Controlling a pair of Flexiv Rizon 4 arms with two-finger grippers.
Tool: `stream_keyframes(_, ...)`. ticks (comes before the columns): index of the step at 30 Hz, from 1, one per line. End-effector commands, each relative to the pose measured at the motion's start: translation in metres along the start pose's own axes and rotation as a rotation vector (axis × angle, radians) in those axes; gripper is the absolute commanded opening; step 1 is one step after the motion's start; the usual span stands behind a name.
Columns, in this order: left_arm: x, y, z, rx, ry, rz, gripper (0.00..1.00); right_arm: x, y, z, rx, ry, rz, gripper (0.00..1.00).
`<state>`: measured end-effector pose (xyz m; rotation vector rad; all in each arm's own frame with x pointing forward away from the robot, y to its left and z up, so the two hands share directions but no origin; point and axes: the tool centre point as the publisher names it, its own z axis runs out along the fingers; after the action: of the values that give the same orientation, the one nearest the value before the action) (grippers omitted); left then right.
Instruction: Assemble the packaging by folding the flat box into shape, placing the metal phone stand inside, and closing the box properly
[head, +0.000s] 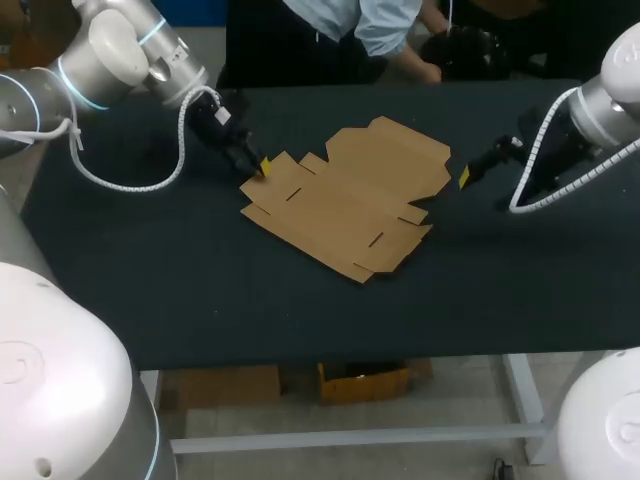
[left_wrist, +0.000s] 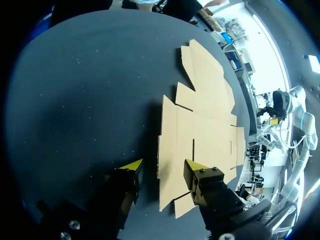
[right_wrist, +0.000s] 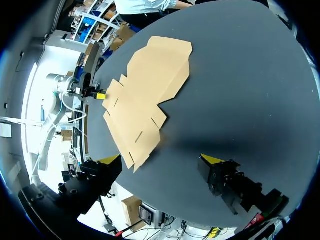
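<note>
Nothing legible: no text, labels, numbers or signs. Visible face of flat box (head: 345, 200) plain brown, unprinted.

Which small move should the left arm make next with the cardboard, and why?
Probably lower the left jaws and close them on the flat box at its near flap, to start folding it up. They stand open astride that flap's edge, the box lies flat on the table, and the right jaws are open, apart from it.

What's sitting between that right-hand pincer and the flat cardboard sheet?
Nothing: only a short strip of bare dark table separates the right pincer from the flat box, as the head view shows.
</note>
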<state>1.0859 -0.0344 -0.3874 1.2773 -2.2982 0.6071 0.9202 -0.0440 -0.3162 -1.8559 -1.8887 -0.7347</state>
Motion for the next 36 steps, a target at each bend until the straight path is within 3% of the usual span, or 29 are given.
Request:
stream_keyframes(1,-0.003,0.001,0.006,0.014,-0.001,-0.005,0.45,-0.004,-0.002,-0.001,0.017,0.010,-0.005,1.00)
stream_keyframes(4,-0.004,0.001,0.008,0.023,-0.006,-0.008,0.42,-0.005,-0.005,0.001,0.034,0.001,-0.012,1.00)
stream_keyframes(7,-0.004,0.002,0.008,0.034,-0.010,-0.013,0.32,-0.008,-0.006,0.001,0.040,-0.004,-0.011,1.00)
stream_keyframes(10,-0.004,0.003,0.009,0.050,-0.013,-0.027,0.04,-0.009,-0.008,-0.001,0.042,-0.008,-0.009,1.00)
stream_keyframes(11,-0.004,0.004,0.009,0.055,-0.014,-0.028,0.00,-0.010,-0.008,-0.001,0.043,-0.009,-0.010,1.00)
stream_keyframes(29,0.035,0.048,0.007,0.285,-0.041,-0.201,0.00,-0.018,-0.011,-0.007,0.048,-0.022,-0.006,1.00)
stream_keyframes(36,0.048,0.062,0.008,0.303,-0.050,-0.256,0.00,-0.020,-0.011,-0.007,0.054,-0.021,-0.011,1.00)
